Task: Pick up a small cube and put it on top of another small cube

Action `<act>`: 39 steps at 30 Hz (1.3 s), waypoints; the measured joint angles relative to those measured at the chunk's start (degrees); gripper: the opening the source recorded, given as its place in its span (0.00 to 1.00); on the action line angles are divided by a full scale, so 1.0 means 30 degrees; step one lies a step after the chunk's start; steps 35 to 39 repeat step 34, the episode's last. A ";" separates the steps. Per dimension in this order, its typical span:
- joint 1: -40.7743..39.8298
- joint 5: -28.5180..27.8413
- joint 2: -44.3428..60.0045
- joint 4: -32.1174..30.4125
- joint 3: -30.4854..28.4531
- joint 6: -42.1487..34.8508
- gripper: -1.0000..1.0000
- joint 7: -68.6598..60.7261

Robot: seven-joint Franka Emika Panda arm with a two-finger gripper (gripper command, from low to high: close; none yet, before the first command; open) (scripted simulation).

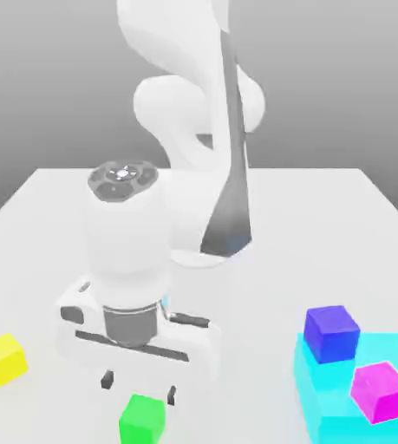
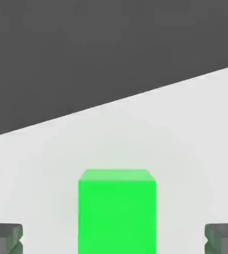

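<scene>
A small green cube (image 1: 142, 419) rests on the white table near its front edge. My gripper (image 1: 139, 387) hangs just above and behind it, open, its two dark fingertips (image 1: 107, 379) spread wider than the cube. In the hand view the green cube (image 2: 116, 211) lies between the two fingertips (image 2: 5, 237), apart from both. A yellow cube (image 1: 3, 358) sits at the exterior view's left. A blue cube (image 1: 331, 333) and a magenta cube (image 1: 380, 391) stand on a cyan block (image 1: 323, 390) at the exterior view's right.
The white table (image 1: 323, 225) stretches back behind the arm. The arm's bulky white links (image 1: 185, 104) rise over the middle of the table. The table's far edge meets a dark background (image 2: 86, 49) in the hand view.
</scene>
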 joint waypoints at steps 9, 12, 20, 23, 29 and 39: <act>-0.0126 0.0061 0.1119 0.0219 0.0144 0.0886 0.00 -0.0038; -0.0012 -0.0128 -0.0555 -0.0133 -0.0013 -0.0438 0.00 0.0106; 0.2888 -0.0373 -0.6040 -0.1330 0.2674 -0.4699 0.00 -0.2350; 0.5159 -0.0155 -0.8118 -0.1791 0.3438 -0.6307 0.00 -0.3929; 0.6688 -0.0432 -0.8863 -0.2766 0.4410 -0.6088 0.00 -0.5375; 0.6789 -0.0732 -0.7865 -0.3053 0.4349 -0.4820 1.00 -0.5187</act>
